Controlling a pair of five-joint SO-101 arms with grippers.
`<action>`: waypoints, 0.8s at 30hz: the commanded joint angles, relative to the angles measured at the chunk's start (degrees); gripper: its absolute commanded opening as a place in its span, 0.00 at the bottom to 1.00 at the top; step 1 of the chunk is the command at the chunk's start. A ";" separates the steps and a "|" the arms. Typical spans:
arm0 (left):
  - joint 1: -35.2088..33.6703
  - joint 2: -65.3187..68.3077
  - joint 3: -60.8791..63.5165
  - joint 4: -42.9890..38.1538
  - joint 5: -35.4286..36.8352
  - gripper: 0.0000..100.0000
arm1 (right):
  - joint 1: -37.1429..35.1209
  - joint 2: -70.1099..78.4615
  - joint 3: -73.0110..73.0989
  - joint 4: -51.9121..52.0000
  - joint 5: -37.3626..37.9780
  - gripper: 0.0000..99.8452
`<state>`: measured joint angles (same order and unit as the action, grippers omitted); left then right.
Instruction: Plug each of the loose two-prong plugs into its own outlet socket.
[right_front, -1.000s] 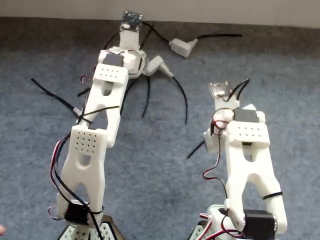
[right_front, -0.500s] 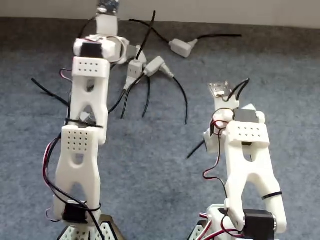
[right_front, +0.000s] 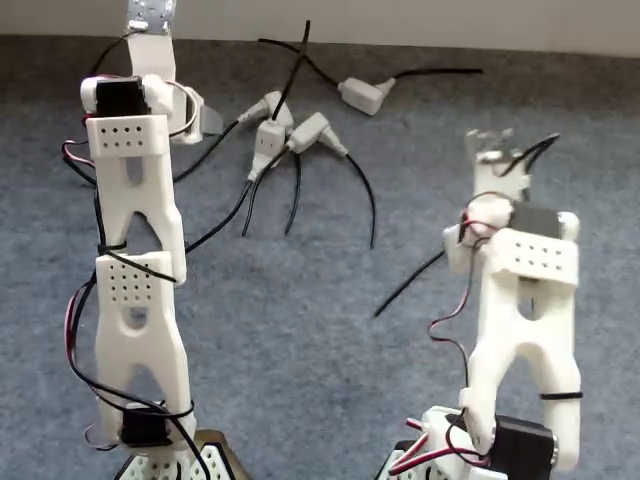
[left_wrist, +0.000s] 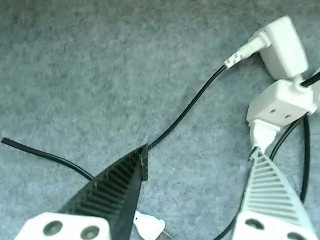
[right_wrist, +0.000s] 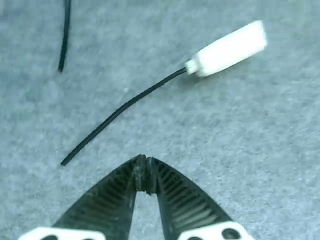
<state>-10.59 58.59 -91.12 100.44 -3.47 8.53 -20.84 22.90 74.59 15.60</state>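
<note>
Several white plugs and sockets on black cords lie bunched (right_front: 285, 130) at the back middle of the grey carpet. In the left wrist view two of these white pieces (left_wrist: 281, 102) rest just past one fingertip of my left gripper (left_wrist: 200, 152), which is open and holds nothing. A small white plug (left_wrist: 149, 227) lies under its other finger (left_wrist: 122, 185). A separate white socket (right_front: 360, 95) lies farther right; the right wrist view shows it (right_wrist: 230, 47) ahead of my right gripper (right_wrist: 145, 170), which is shut and holds nothing.
Loose black cords (right_front: 365, 200) trail forward from the bunch over the carpet. One cord (right_wrist: 120, 112) runs from the white socket to a free end near my right gripper. The left arm (right_front: 130, 200) stands at the far left, the right arm (right_front: 525, 270) at the right.
The left arm has swung left, off the bunch of plugs, to the back left corner. The right arm has shifted back and a little to the right.
</note>
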 joint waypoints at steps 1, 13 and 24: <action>-0.84 -2.68 1.54 0.62 -0.09 0.31 | 2.33 -0.31 -9.01 -0.57 -1.41 0.05; -3.30 -2.59 5.85 0.53 -0.18 0.31 | 1.80 10.59 -8.31 -13.14 -22.95 0.23; -5.76 -2.42 5.85 0.44 -0.53 0.31 | 2.59 39.43 -28.09 -12.70 -24.35 0.23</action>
<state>-15.52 58.59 -85.14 100.53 -3.47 9.93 16.53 1.36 62.55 -8.13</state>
